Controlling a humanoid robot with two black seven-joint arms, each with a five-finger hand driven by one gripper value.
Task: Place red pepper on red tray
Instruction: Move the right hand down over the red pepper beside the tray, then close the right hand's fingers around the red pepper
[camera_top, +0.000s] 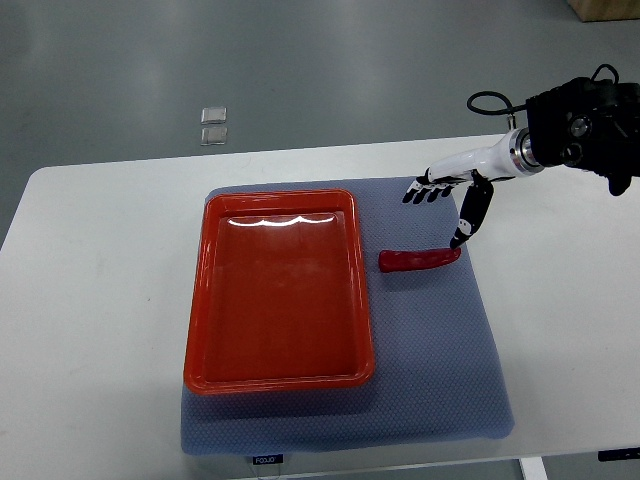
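Observation:
A long red pepper (418, 260) lies flat on the blue-grey mat (440, 340), just right of the red tray (200, 300). The tray holds nothing. My right hand (445, 205) comes in from the upper right and hovers over the pepper's right end. Its fingers (428, 188) are spread out toward the left, and the thumb (470, 218) points down so that its tip is at or just above the pepper's right tip. The hand holds nothing. My left arm is out of the picture.
The mat lies on a white table (90, 300). Two small clear squares (213, 124) lie on the grey floor beyond the table's far edge. A brown box corner (605, 8) shows at the top right.

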